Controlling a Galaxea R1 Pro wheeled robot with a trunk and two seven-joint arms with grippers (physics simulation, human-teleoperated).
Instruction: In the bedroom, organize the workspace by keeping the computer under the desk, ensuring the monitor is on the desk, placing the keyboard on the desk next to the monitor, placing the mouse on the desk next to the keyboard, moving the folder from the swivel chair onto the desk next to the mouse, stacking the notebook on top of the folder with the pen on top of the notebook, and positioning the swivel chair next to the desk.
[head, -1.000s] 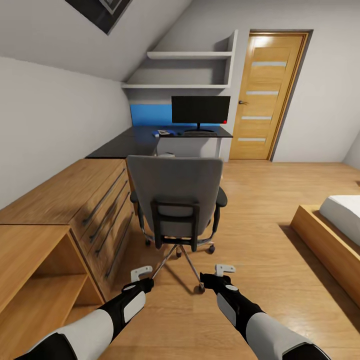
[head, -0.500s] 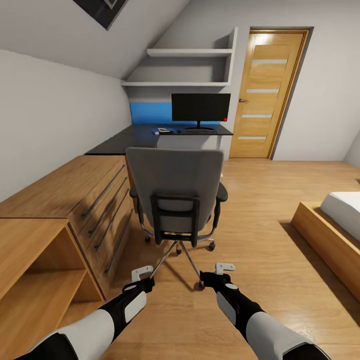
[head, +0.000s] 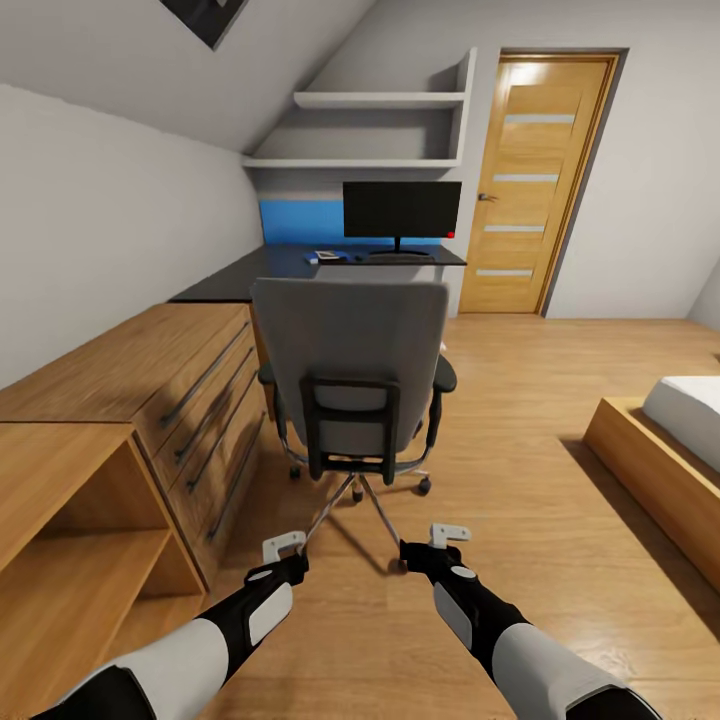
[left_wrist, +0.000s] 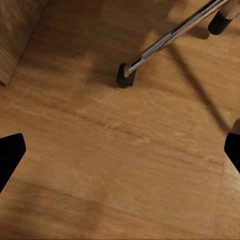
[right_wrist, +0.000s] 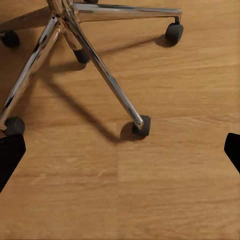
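— Where does the head camera look from?

— From high up, forward and down over both arms, at the back of the swivel chair (head: 350, 375) and, well beyond it, the desk (head: 290, 268), monitor (head: 402, 209) and door (head: 530, 180).

— And the wrist cameras?

— Both sit low and close, facing down at the wood floor (left_wrist: 115, 165). The left one catches one chrome leg and caster; the right one takes in most of the chair's star base.

— What do they share?

— The chair's base, which also shows in the head view.

Bright, even simulator light, mostly sharp.
The swivel chair (head: 350, 370) casts soft shadows on the floor (head: 520, 480); straight edges stay straight near the head view's borders.
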